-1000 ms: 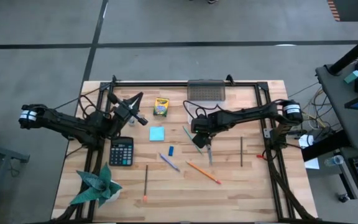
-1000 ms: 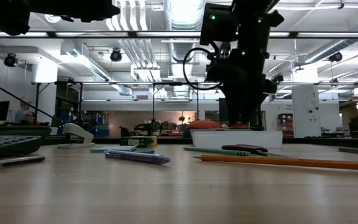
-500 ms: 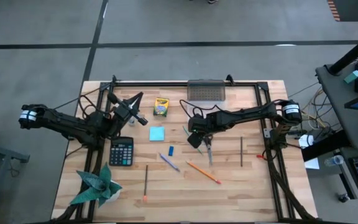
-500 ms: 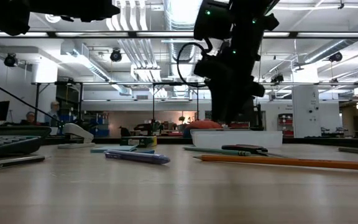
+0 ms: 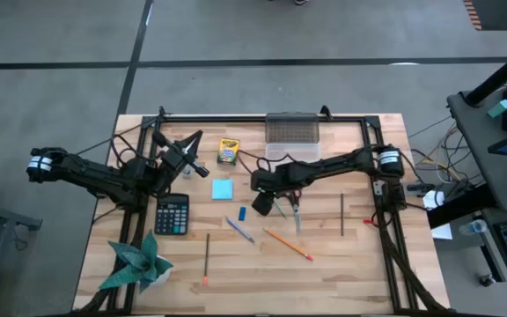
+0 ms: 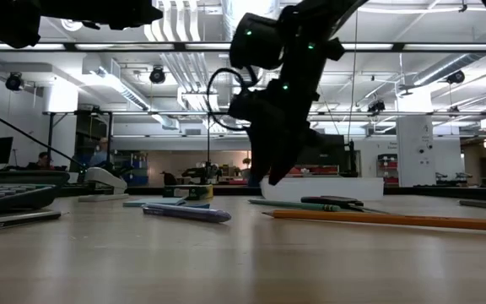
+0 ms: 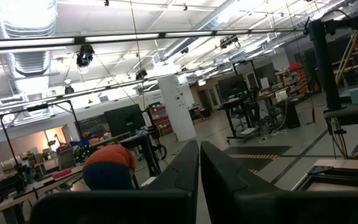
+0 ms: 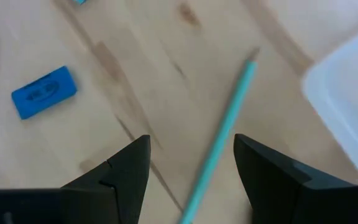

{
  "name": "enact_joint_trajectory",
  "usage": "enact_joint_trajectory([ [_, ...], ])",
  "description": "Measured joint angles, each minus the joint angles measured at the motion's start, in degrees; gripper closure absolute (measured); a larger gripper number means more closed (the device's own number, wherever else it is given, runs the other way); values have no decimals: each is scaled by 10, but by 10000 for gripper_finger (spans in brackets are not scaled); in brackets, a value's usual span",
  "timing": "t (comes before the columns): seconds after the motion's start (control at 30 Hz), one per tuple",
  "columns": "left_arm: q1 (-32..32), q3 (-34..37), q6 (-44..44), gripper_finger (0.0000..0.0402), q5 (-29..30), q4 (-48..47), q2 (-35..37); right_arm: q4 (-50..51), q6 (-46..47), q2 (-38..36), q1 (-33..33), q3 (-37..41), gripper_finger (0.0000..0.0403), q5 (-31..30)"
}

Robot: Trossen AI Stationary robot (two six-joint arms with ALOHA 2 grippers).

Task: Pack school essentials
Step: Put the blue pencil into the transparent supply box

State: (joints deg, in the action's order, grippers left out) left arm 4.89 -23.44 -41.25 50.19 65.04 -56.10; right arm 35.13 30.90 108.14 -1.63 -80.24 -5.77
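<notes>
My right gripper point(image 5: 260, 204) point(image 8: 191, 177) hangs open over the middle of the table, tipped down. A teal pencil point(image 8: 225, 134) lies flat on the wood below the gap between its fingers, untouched. A small blue eraser point(image 5: 242, 213) point(image 8: 44, 91) lies just to the left of it. Farther left are the light-blue note pad point(image 5: 222, 188) and the crayon box point(image 5: 228, 151). Red-handled scissors point(image 5: 295, 211), a purple pen point(image 5: 240, 229) and an orange pencil point(image 5: 289, 244) lie nearer the front. My left gripper point(image 5: 192, 163) point(image 7: 199, 168) is shut, held up at the left.
A clear container point(image 5: 292, 132) stands at the far edge, its white rim point(image 8: 347, 93) close to my right gripper. A black calculator point(image 5: 172, 214) and a green folded-paper plant point(image 5: 136, 261) sit at the left front. Dark pencils point(image 5: 207, 255) point(image 5: 341, 214) lie on the wood.
My right gripper has moved toward the table's left edge and a little down, from above the scissors to beside the blue eraser, rolling slightly. It has stayed open. Nothing on the table has moved.
</notes>
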Motion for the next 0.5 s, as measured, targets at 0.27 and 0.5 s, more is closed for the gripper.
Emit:
enact_joint_trajectory([
  [0.27, 0, 0, 0, 402, 0, 0, 0, 83, -9, 56, -2, -56, 184, -3],
  [0.5, 0, 0, 0, 402, 0, 0, 0, 77, -16, 71, -1, -56, 189, -2],
])
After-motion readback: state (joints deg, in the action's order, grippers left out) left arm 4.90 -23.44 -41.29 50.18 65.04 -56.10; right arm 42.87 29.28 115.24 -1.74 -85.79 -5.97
